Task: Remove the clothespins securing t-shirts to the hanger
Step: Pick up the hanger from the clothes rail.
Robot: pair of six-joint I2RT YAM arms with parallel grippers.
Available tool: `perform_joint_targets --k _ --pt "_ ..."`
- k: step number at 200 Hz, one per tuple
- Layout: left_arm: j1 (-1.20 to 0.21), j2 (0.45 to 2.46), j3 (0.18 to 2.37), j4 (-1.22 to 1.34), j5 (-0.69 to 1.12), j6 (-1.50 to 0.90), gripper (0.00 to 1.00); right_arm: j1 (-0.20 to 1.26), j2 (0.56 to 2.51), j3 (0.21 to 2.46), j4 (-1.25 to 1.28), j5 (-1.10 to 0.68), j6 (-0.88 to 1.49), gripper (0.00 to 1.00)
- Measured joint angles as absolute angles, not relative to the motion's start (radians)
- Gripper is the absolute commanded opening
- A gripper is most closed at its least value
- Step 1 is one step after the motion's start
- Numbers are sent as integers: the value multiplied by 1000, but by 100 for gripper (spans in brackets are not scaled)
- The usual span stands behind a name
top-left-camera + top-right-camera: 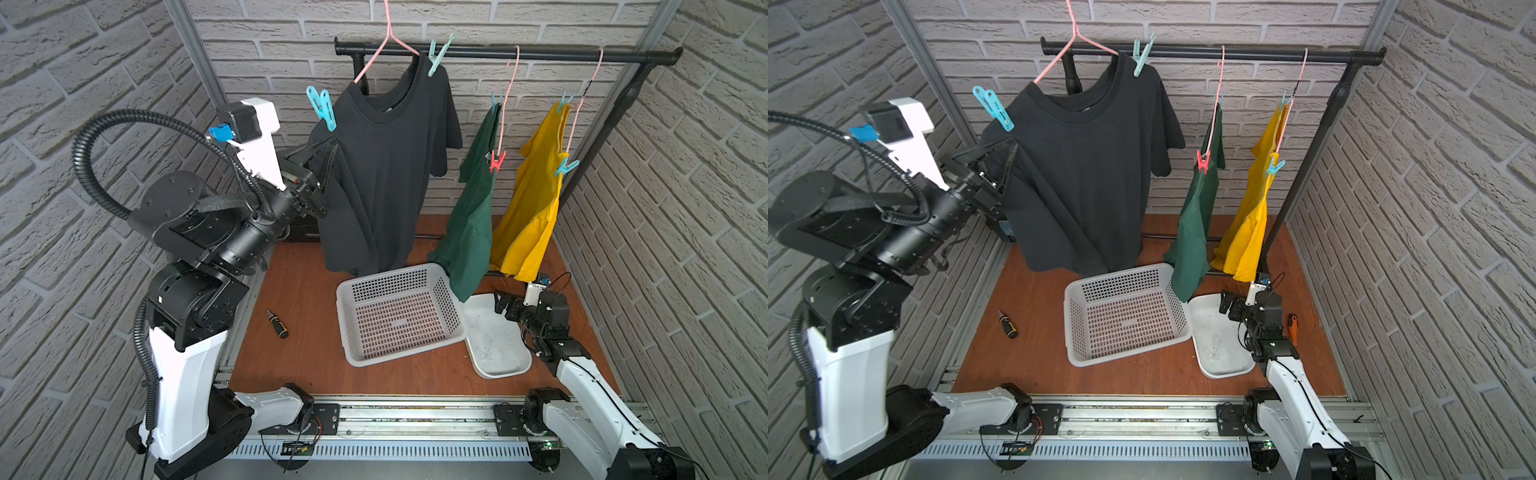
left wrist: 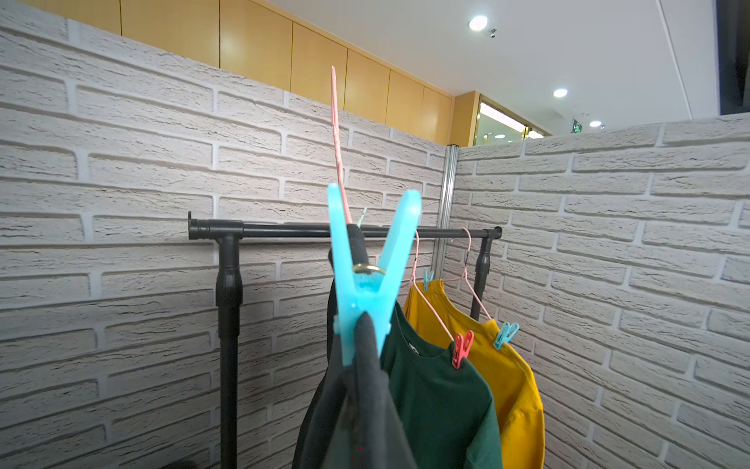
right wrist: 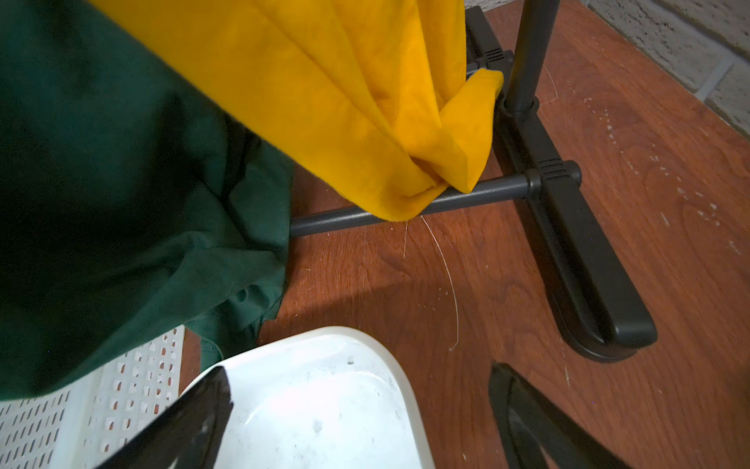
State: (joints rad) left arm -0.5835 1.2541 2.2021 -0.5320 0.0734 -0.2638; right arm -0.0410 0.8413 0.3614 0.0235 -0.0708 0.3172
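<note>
Grey brick-look walls box in a red-brown board [image 1: 299, 357] on which a black rail [image 1: 519, 53] stands. Three shirts hang on pink hangers: the black shirt [image 1: 386, 166] off the rail, held up by the left gripper at the end nearer the left arm, the green shirt [image 1: 473, 216] on the rail past the middle, and the yellow shirt [image 1: 532, 216] by the far post.

All six pegs are clipped on. The black shirt has a teal low peg [image 1: 322, 109] on the shoulder that droops well below the rail, and a teal high peg [image 1: 438, 56] up at the rail. The green shirt carries a teal peg [image 1: 496, 99] and, lower, a red peg [image 1: 497, 161]. The yellow shirt has an upper peg [image 1: 564, 101] and a lower peg [image 1: 566, 166], both teal.

The left gripper [image 1: 328, 149], just under the low peg, has its jaws pressed together on the black shirt's sleeve. The right gripper [image 1: 500, 302], far beneath the rail's far end, is spread wide over the rim of a white tray [image 1: 498, 361] and holds nothing. A basket [image 1: 349, 332] sits beneath the rail's middle, just beside the tray.
</note>
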Motion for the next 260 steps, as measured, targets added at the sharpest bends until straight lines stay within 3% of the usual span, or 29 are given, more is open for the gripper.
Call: perform_joint_targets --k 93,140,260 --pt "-583 1381 2455 -555 75 -267 0 -41 861 363 28 -84 317 100" --pt "-583 1383 2466 -555 73 -294 0 -41 862 363 30 -88 317 100" --pt "-583 1043 1882 -412 84 -436 0 -41 874 383 33 -102 315 100"
